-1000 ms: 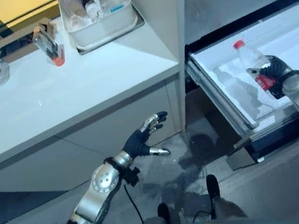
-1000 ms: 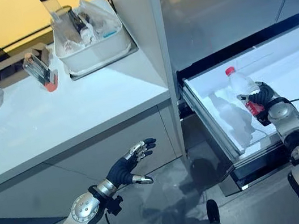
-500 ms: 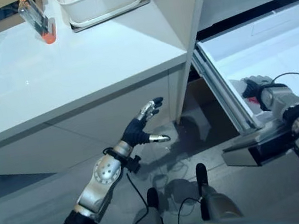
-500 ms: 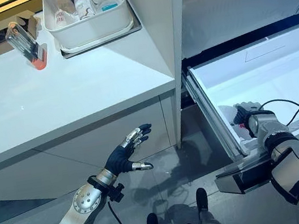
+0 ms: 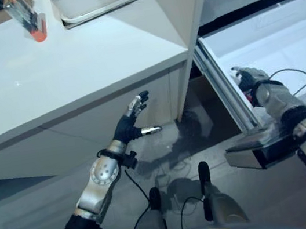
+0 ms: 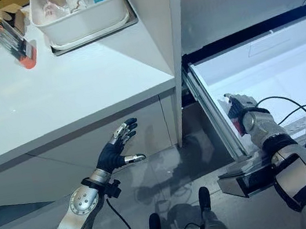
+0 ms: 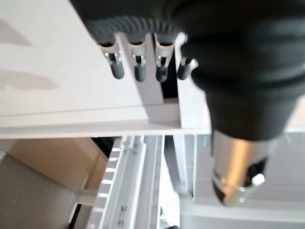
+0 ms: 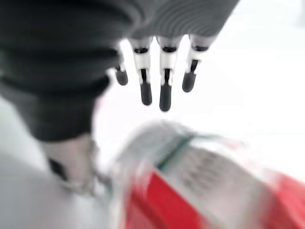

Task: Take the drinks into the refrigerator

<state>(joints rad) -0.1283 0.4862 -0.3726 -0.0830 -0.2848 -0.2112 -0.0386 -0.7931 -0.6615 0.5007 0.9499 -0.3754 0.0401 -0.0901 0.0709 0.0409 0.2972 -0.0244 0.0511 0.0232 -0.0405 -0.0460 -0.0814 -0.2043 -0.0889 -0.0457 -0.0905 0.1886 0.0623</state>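
Right hand (image 6: pixel 240 113) over open refrigerator drawer (image 6: pixel 287 74), fingers straight and released, red-labelled bottle (image 8: pixel 200 191) lying just below them in the drawer, left hand (image 5: pixel 129 127) spread, empty, before the white counter (image 5: pixel 47 79)

Overhead stereo pair, close wrist views

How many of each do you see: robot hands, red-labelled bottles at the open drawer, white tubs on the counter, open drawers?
Hands: 2 (left hand, right hand)
Red-labelled bottle under the right hand: 1
White tub on the counter: 1
Open drawer: 1
Total: 5
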